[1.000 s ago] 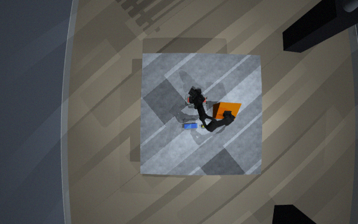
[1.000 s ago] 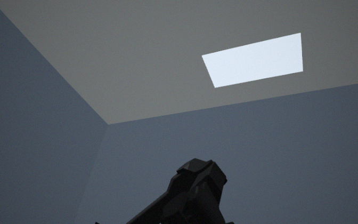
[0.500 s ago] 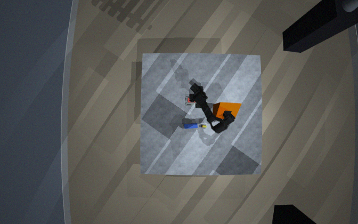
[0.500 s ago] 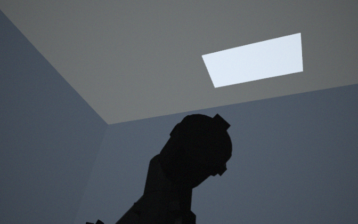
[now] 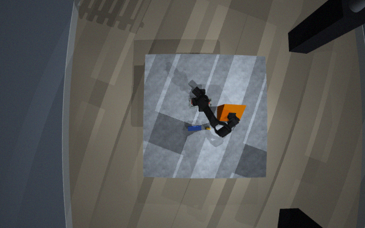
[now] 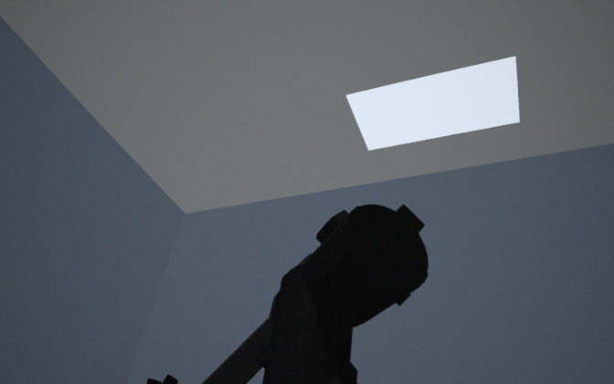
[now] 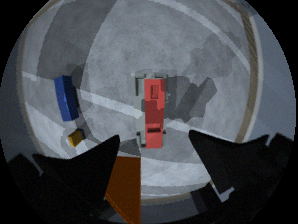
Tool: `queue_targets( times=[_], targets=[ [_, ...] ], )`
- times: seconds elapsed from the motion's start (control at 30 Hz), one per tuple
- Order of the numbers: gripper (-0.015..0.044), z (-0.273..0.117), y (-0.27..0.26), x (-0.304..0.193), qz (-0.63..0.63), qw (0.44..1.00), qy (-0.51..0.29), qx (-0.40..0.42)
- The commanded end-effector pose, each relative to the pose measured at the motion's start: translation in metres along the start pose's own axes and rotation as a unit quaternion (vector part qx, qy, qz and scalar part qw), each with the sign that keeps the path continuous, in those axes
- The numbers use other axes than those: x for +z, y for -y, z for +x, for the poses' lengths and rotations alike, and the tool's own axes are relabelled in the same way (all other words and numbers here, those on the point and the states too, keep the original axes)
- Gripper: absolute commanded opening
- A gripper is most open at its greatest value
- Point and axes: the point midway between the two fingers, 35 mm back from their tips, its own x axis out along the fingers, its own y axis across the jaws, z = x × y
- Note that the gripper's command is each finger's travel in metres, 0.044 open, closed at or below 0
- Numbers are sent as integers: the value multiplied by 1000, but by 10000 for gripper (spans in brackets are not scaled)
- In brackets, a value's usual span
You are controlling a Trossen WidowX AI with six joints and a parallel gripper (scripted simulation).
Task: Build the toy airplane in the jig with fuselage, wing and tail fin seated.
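Observation:
The red fuselage (image 7: 154,112) lies lengthwise in the grey cradle (image 7: 140,117), with its two sockets facing up and empty. Whether it sits fully down I cannot tell. In the overhead view the arm hides most of it. The blue wing (image 5: 194,128) (image 7: 66,98) lies on the table off to one side. The small yellow tail fin (image 5: 208,128) (image 7: 75,138) lies near the wing's end. My gripper (image 7: 154,136) is wide open and empty, above the fuselage and clear of it; the overhead view does not show its fingertips.
An orange block (image 5: 234,111) (image 7: 126,185) stands beside the arm's base, near the tail end of the cradle. The grey square table top (image 5: 168,165) ends beyond these things on all sides. The exterior view shows only the dark arm (image 6: 365,265), walls and ceiling.

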Motion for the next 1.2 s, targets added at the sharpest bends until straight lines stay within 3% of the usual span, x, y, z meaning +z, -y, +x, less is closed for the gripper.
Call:
queue_targets(
  times=[0.0, 0.2, 0.4, 0.63, 0.77, 1.17],
  targets=[
    [440, -1, -53, 32, -13, 1000, 1, -9],
    [440, 4, -157, 61, -14, 1000, 4, -7],
    [440, 10, -247, 57, -17, 1000, 3, 14],
    [440, 12, -250, 57, -17, 1000, 3, 15],
    [440, 51, -251, 57, -17, 1000, 3, 15],
    [440, 68, -252, 57, -17, 1000, 3, 16]
  ],
)
